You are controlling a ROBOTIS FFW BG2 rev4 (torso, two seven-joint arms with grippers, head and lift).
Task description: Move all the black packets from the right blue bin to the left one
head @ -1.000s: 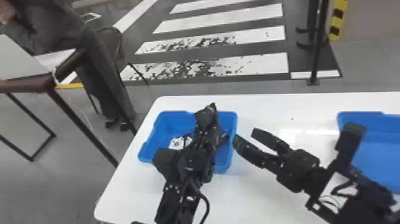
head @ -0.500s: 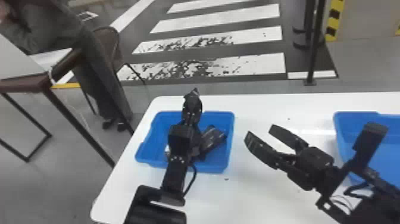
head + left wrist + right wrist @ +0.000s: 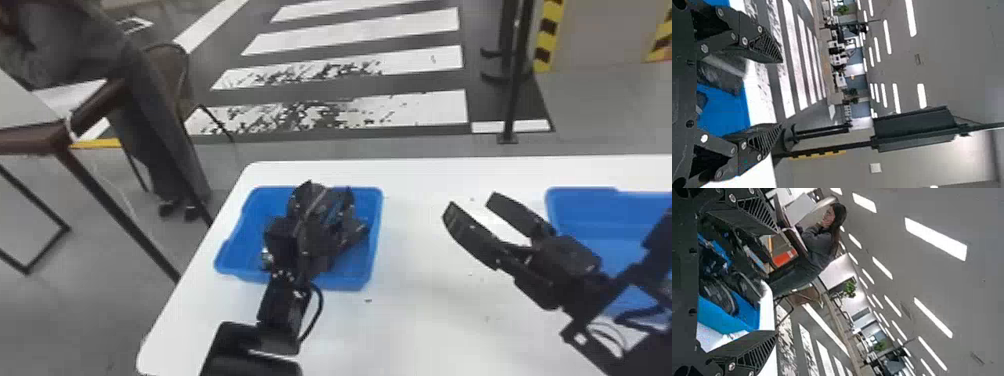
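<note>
In the head view my left gripper [image 3: 325, 192] is over the left blue bin [image 3: 237, 250], its fingers spread apart. Dark packets [image 3: 354, 232] lie in that bin, partly hidden by the gripper. The left wrist view has the open left gripper [image 3: 781, 93], with a black packet [image 3: 721, 76] farther back against the blue bin [image 3: 725, 113]. My right gripper [image 3: 472, 207] hovers open between the bins, left of the right blue bin [image 3: 585, 215], whose right side is partly covered by the arm. In the right wrist view the right gripper [image 3: 777, 282] has nothing between its fingertips.
Both bins stand on a white table [image 3: 425, 320], with bare tabletop between them. A brown desk [image 3: 37, 140] and a chair [image 3: 170, 65] stand beyond the table's left side. A dark post [image 3: 515, 75] rises behind the table.
My left gripper has turned so that its spread fingers show, and has drawn back slightly over the left bin. My right gripper, still open, has moved rightward, nearer the right bin.
</note>
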